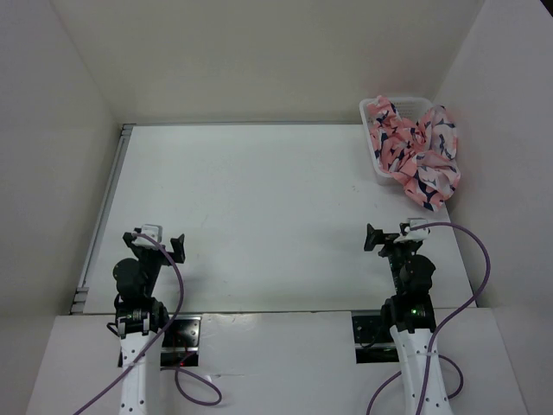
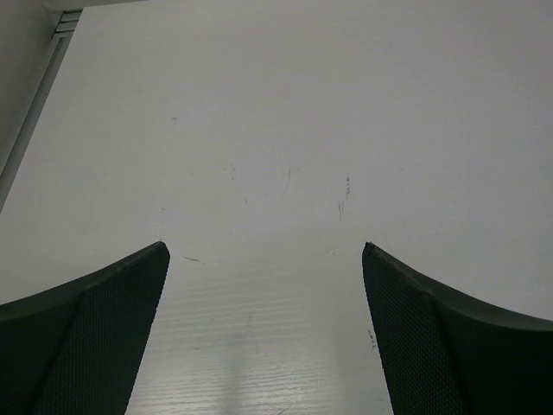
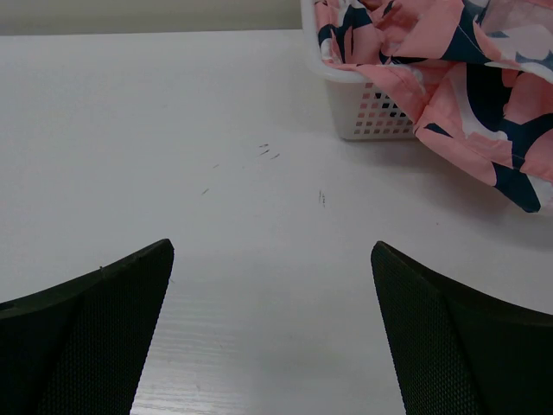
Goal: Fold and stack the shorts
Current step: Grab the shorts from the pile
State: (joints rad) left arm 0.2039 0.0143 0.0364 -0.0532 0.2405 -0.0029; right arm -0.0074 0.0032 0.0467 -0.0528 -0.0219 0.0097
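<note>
The salmon-pink shorts (image 1: 417,150) with a navy and white print lie crumpled in the white mesh basket (image 1: 373,162) at the far right and spill over its near right side. They also show in the right wrist view (image 3: 458,69), hanging over the basket (image 3: 367,112). My left gripper (image 1: 159,240) is open and empty above the near left of the table; its view (image 2: 266,251) holds only bare table. My right gripper (image 1: 390,236) is open and empty, well short of the basket, with its jaws (image 3: 272,246) spread wide.
The white table (image 1: 259,207) is walled on the left, back and right. A metal rail (image 1: 102,207) runs along its left edge. Purple cables (image 1: 471,285) loop off both arms near the front.
</note>
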